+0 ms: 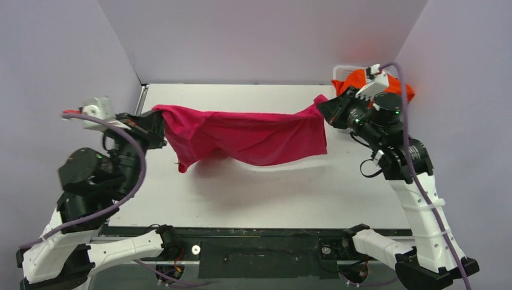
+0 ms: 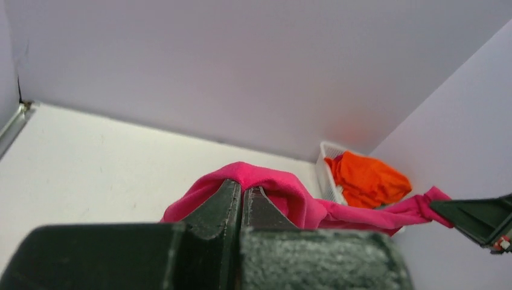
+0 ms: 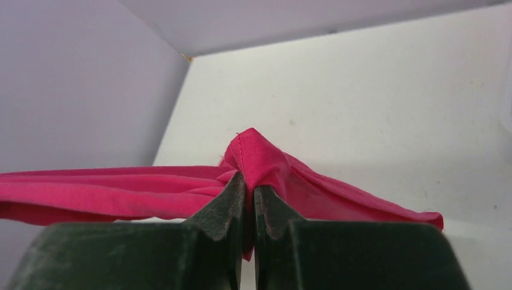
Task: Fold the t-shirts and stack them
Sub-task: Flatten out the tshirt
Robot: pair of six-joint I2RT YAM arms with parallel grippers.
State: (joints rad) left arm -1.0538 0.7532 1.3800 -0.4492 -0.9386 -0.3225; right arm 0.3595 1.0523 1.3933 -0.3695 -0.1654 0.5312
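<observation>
Magenta t-shirt (image 1: 247, 136) hangs stretched above the desk (image 1: 272, 193) between the left pincer (image 1: 151, 125) and right pincer (image 1: 329, 110), each pinched tight on an end — best, I judge, to hold it level and taut, lowering both together so it lies flat.

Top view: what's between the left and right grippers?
The pink t-shirt spans the gap, pinched at each end by the left gripper and right gripper, sagging over the table. Top view shows it.

bench (image 1: 272, 193): white, matte, faintly scuffed
basket (image 2: 325, 169): white plastic lattice, far right corner
walls (image 1: 259, 36): pale lilac, enclosing three sides
</observation>
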